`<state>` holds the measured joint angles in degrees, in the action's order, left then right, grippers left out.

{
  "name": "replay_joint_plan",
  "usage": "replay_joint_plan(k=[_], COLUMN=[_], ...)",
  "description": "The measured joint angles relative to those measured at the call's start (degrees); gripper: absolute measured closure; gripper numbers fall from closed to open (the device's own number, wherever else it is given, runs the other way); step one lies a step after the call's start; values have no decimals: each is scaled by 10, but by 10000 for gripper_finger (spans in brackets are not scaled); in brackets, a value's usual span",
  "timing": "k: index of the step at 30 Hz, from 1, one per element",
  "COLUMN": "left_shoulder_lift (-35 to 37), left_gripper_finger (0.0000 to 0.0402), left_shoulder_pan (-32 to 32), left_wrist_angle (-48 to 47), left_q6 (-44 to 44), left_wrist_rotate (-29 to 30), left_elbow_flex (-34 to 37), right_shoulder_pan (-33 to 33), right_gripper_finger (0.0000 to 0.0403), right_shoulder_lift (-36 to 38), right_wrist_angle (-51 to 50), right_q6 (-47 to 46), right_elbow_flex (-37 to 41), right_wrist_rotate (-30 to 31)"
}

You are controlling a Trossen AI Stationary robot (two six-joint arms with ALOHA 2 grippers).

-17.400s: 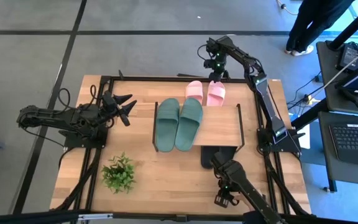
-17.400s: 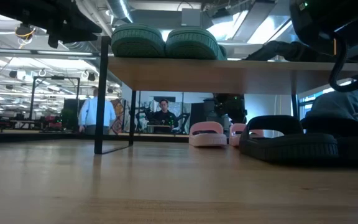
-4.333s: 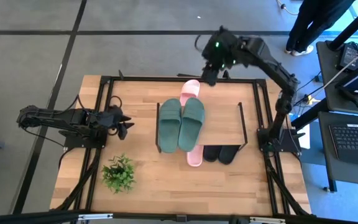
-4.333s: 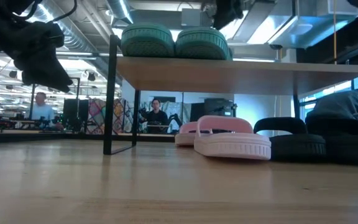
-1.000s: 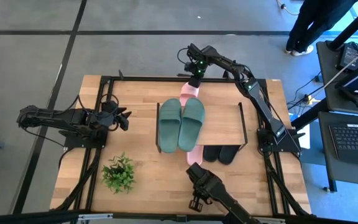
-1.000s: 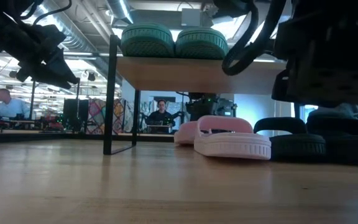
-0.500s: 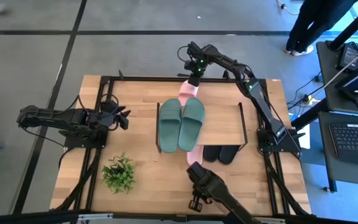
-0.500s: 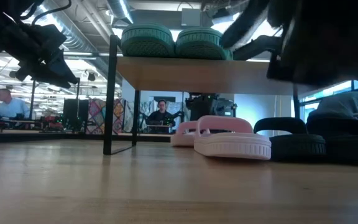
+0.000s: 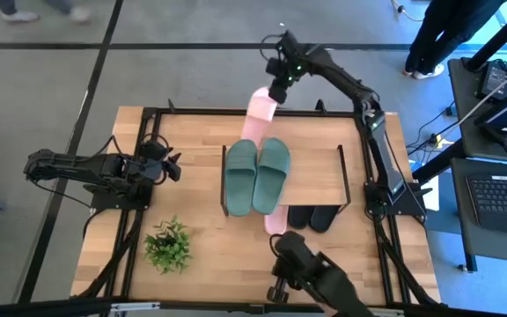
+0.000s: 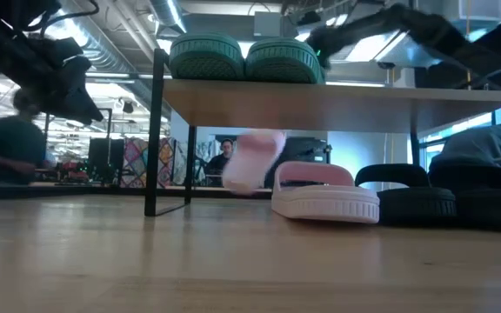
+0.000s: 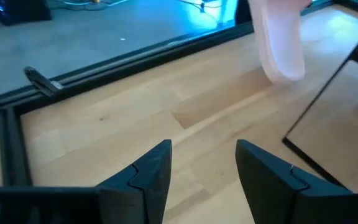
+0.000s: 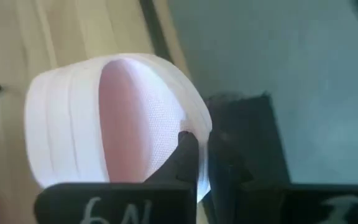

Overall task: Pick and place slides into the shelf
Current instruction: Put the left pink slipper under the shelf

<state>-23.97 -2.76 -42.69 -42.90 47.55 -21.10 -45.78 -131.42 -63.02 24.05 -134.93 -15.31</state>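
Pinching the strap of a pink slide [image 9: 260, 108], the right gripper [image 9: 279, 88] hangs past the far edge of the table [image 9: 196, 145], its two fingers [image 12: 188, 155] clamped tight on the strap's rim in the right wrist view. The slide dangles below and just toward the table from the gripper, clear of the wood, its sole tilted steeply; in the low view it shows as a pale shape [image 10: 252, 162] off the tabletop behind the shelf [image 9: 315, 172]. A second ago it lay flat on the table at the shelf's far side with the gripper down on it; now it is lifted and has swung out over the black frame rail at the table's far edge.

Open wood lies between that rail and the shelf's far side. On the shelf's top board sit the two green slides [image 9: 255, 174], side by side at its left half; the right half of the board is bare. Under the board lie the black slides [image 9: 312, 217] and, just left of them, the other pink slide [image 9: 274, 220], its end poking out at the near side.

The left gripper [image 9: 172, 166] waits above the table's left side, well apart from the shelf, its fingers [image 11: 148, 171] spread with nothing between them. A potted plant [image 9: 169, 244] stands near the table's near-left corner.
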Motion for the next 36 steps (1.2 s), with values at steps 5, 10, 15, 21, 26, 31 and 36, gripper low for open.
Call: replay_joint_plan(k=[5, 10, 15, 21, 26, 31, 36], left_shoulder_lift=[0, 0, 0, 0, 0, 0, 0], left_gripper_finger=[231, 231, 231, 231, 231, 231, 231], left_shoulder_pan=[0, 0, 0, 0, 0, -1, -1], left_wrist_angle=[-26, -38, -41, -37, -24, -1, 21], left_q6=[0, 0, 0, -1, 1, 48, 86], left_wrist_rotate=[4, 4, 4, -32, -84, -153, -189], left_elbow_flex=[0, 0, 0, 0, 0, 0, 0], right_shoulder_pan=[11, 35, 88, 203, 322, 431, 507], right_gripper_finger=[383, 383, 383, 383, 383, 383, 383], right_shoulder_lift=[81, 177, 271, 340, 343, 303, 238], right_wrist_angle=[51, 108, 131, 119, 85, 54, 10], right_q6=[-47, -108, -155, -209, -242, -303, -367], right_elbow_flex=[0, 0, -1, -1, -1, 6, 13], right_wrist_rotate=[0, -4, -4, -6, 9, 75, 98])
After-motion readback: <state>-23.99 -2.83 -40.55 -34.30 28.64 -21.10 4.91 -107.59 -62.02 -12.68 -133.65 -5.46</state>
